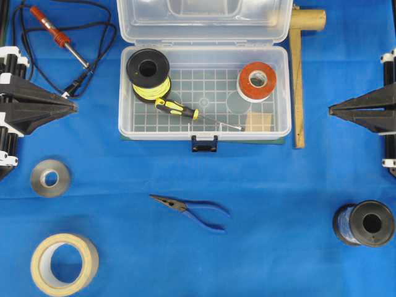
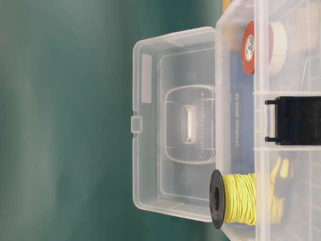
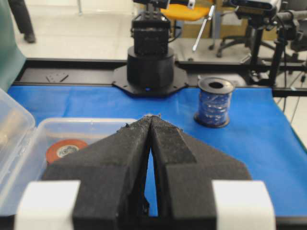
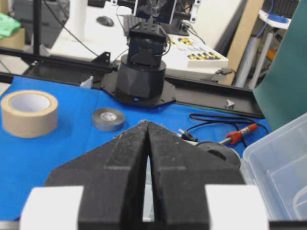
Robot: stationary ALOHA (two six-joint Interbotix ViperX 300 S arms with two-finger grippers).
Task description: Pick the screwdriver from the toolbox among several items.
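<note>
The toolbox (image 1: 205,93) is being shown standing open at the far middle of the bench (image 1: 272,204), its lid (image 1: 205,21) thrown back toward the far edge and its dark blue latch (image 1: 205,143) hanging at the near wall. The screwdriver (image 1: 189,113) is being seen lying flat on the gridded floor, its yellow-and-black handle pointing toward the left wall and its thin shaft running along the near wall toward the tan block (image 1: 259,122), which is sitting in the near right corner of the case. The black spool of yellow wire (image 1: 148,74) is being kept in the far left corner, just beside the handle, and the orange-and-white tape roll (image 1: 257,81) in the far right corner. The left gripper (image 1: 73,106) is being held at the left edge of the bench with its pads pressed together and nothing between them; the right gripper (image 1: 332,111) is being held likewise at the right edge, closed and empty, both well apart from the toolbox. Outside the case, the soldering iron (image 1: 59,35) is being seen at the far left corner, the blue-handled pliers (image 1: 192,211) near the middle of the near edge, a grey tape roll (image 1: 50,178) and a tan tape roll (image 1: 64,263) toward the near left corner, and a spool of blue wire (image 1: 364,223) toward the near right corner.
</note>
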